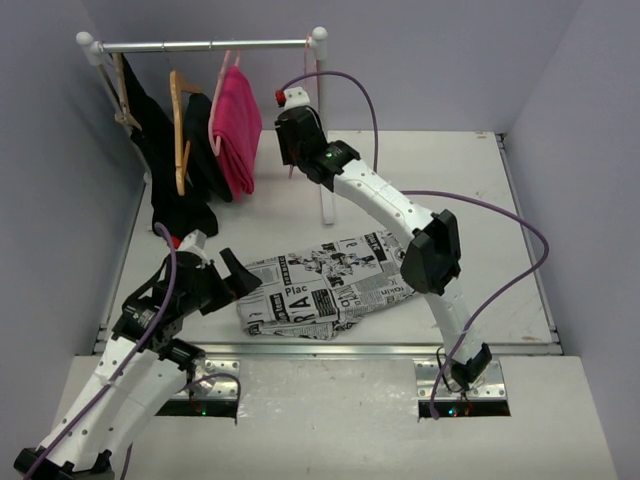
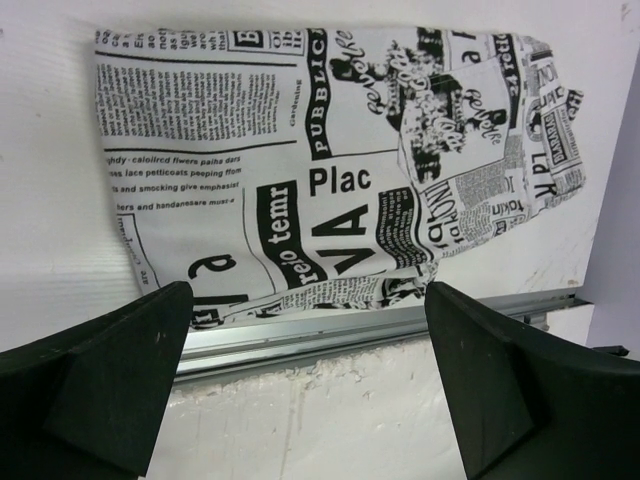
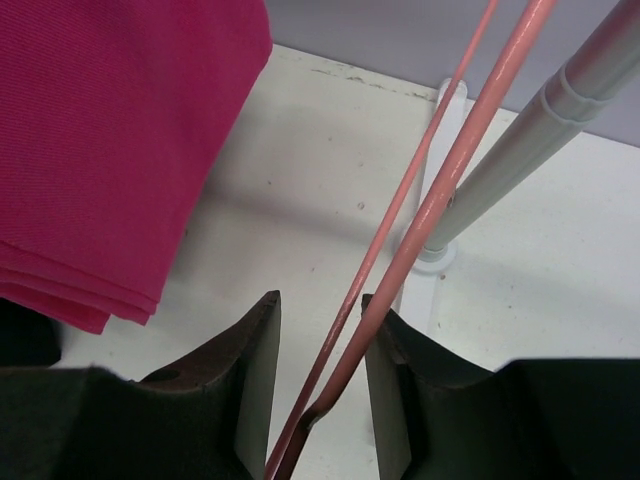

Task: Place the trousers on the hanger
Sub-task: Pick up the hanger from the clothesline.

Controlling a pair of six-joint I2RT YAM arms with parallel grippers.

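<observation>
White tabletop [image 1: 450,170] holds folded newspaper-print white fabric trousers [image 1: 320,285], ungrasped before wide-open left gripper [image 2: 305,340]; right gripper [image 3: 322,310], narrowly open, straddles thin pink wire hanger [image 3: 440,190]; hanging not yet done.

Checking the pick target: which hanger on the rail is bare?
The thin pink hanger between the fingers of the right gripper; the wooden hangers carry black garments, the other pink one a pink garment.
</observation>
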